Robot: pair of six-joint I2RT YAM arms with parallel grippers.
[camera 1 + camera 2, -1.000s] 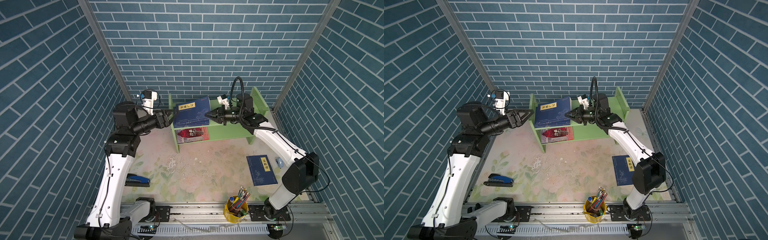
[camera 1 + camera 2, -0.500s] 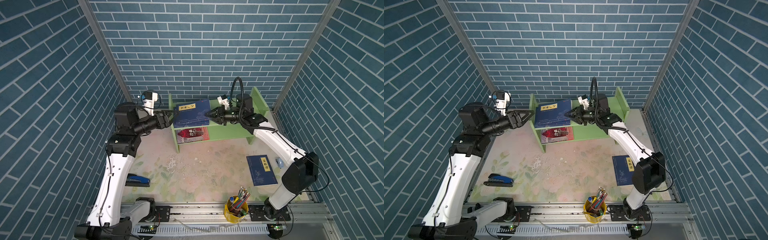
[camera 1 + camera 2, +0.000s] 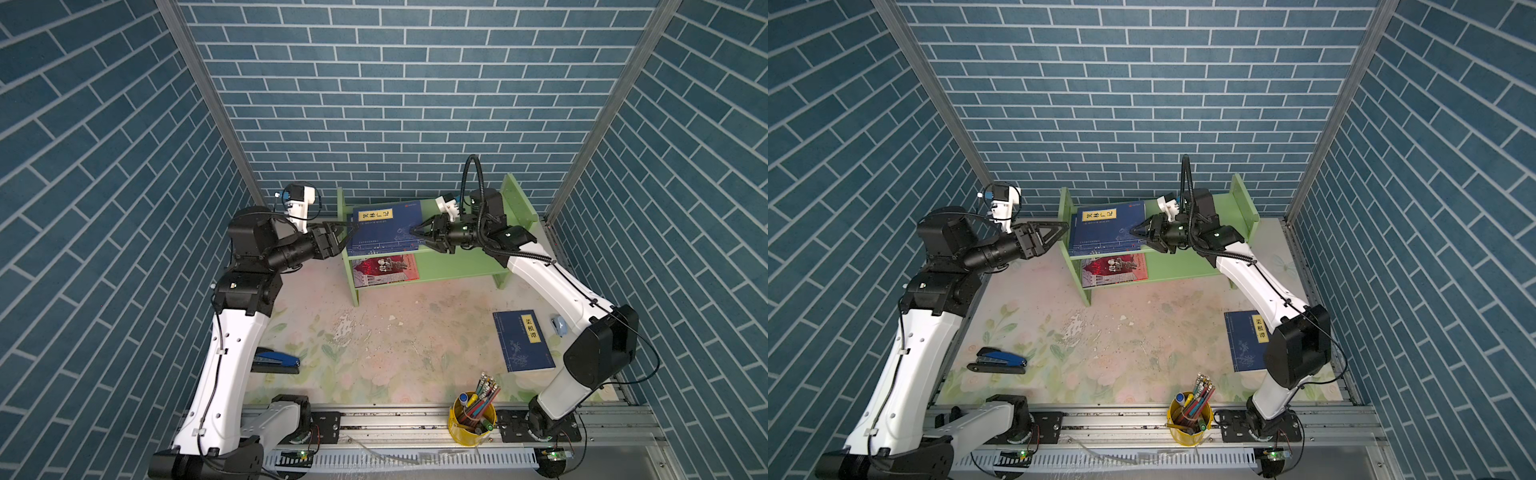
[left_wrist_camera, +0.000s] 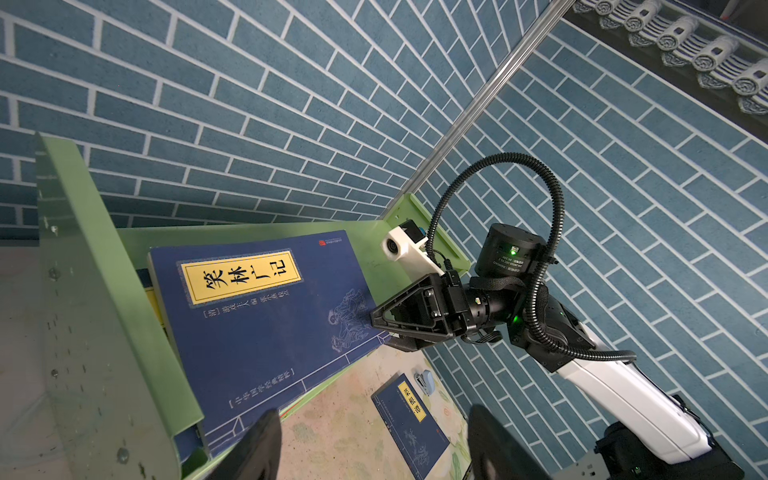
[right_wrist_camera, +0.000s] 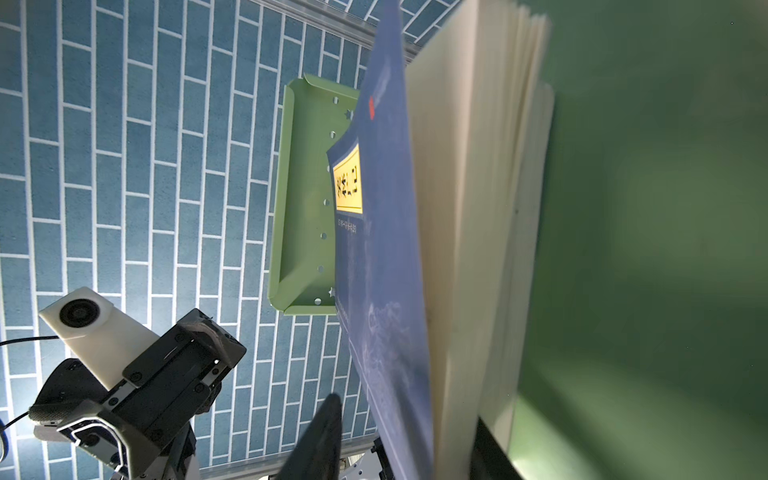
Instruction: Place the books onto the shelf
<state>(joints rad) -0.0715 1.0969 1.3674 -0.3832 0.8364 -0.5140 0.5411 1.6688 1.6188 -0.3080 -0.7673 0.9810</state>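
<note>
The navy books (image 3: 382, 228) sit on the shelf's (image 3: 457, 266) upper tier and the red book (image 3: 386, 268) on its lower, the right gripper (image 3: 415, 235), astride their edge, and the left gripper (image 3: 347, 237) both parted and gripping nothing, with the last navy book (image 3: 523, 340) unshelved in front of the shelf.

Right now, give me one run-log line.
left gripper: open, empty, beside shelf | right gripper: open around top navy book edge | red book: lower tier | loose navy book: on table
</note>
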